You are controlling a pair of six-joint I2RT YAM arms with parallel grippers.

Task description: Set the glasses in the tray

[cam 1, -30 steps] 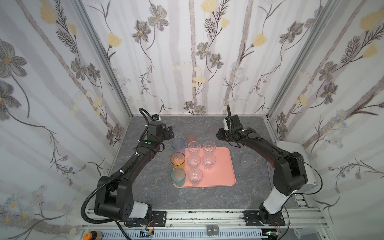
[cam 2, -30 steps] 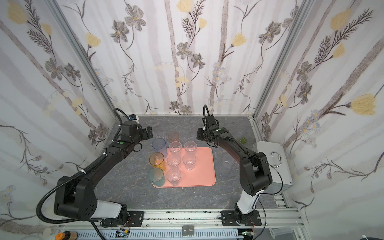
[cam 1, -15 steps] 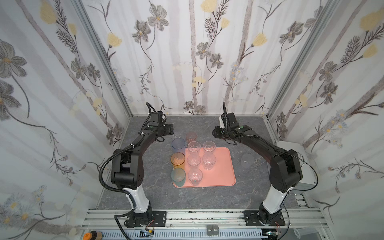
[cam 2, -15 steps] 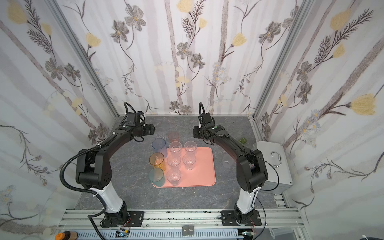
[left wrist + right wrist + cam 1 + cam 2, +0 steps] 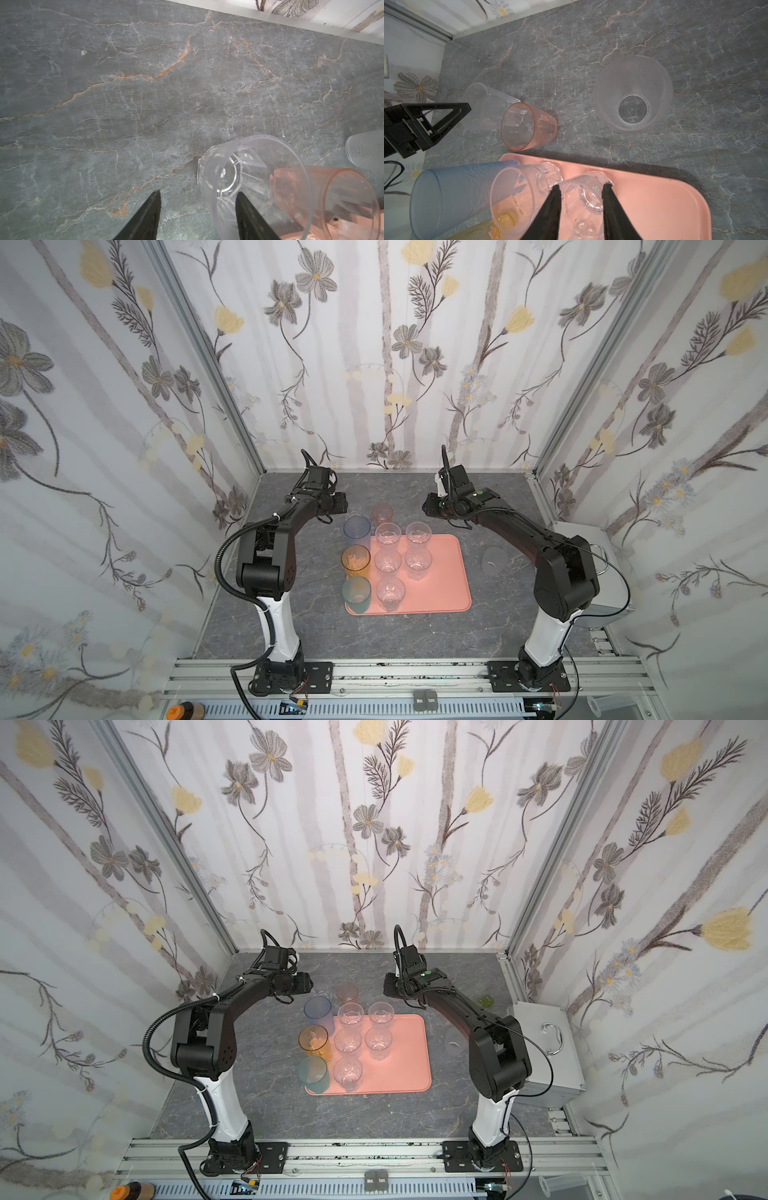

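Still four out, but the left fingers are closing on one

Five clear faceted tumblers (image 5: 387,562) stand on the flat salmon-pink rectangular tray (image 5: 442,572). A tall blue tumbler (image 5: 356,529), an amber tumbler (image 5: 355,560) and a teal tumbler (image 5: 356,591) line its left edge. Whether all three sit fully inside the rim I cannot tell. The count is the same as a second ago.

Four glasses wait on the grey marbled tabletop (image 5: 374,639). A small pink-red tumbler (image 5: 382,514) stands just behind the tray, with a clear ribbed tumbler (image 5: 249,172) beside it. A frosted tumbler (image 5: 633,93) sits further along the back, and a second frosted tumbler (image 5: 492,561) is off to the tray's right.

The change is at the left gripper (image 5: 198,193). Over the last second its arm has drawn up at the elbow while the hand stayed at the back-left. Its black fingers (image 5: 147,216) have come in from wide to a narrower spread. In the left wrist view they straddle the near wall of the clear ribbed tumbler, one outside and one over its mouth. A gap remains between them, so they are not yet clenched. I judge a wall pinch is under way, which would bring a ninth glass.

The right gripper (image 5: 581,185) has barely shifted. Its fingers, partly apart, flank a clear back-row tumbler (image 5: 591,199) on the tray, and whether they press on it I cannot tell.
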